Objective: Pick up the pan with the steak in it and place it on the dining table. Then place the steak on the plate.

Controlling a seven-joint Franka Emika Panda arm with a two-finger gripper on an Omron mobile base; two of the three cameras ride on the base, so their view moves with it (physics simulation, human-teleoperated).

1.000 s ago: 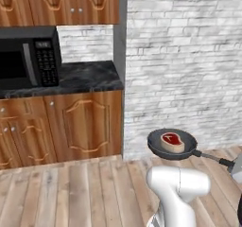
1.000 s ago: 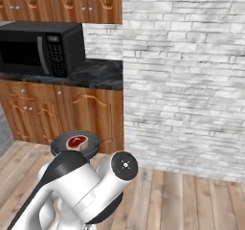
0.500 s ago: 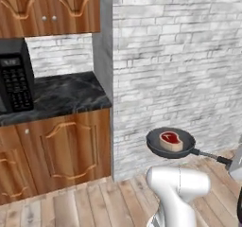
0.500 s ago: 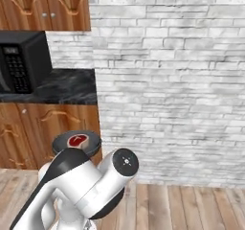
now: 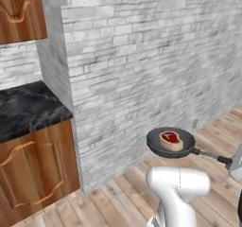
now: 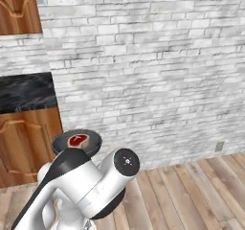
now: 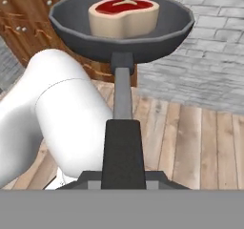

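One tool (image 7: 123, 173) clamps pan (image 5: 170, 143) handle, steak (image 5: 171, 140) riding level.

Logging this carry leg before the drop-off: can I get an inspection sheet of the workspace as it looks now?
Surface: wood plank floor below; black counter at left.
Job's things: pan held in the air, level; steak lying inside it.
Clutter: nothing seen.
Pincer: pincer shut on the pan's handle end.
Cables: nothing seen.
Surroundings: white brick wall, wooden cabinets, wall outlet.
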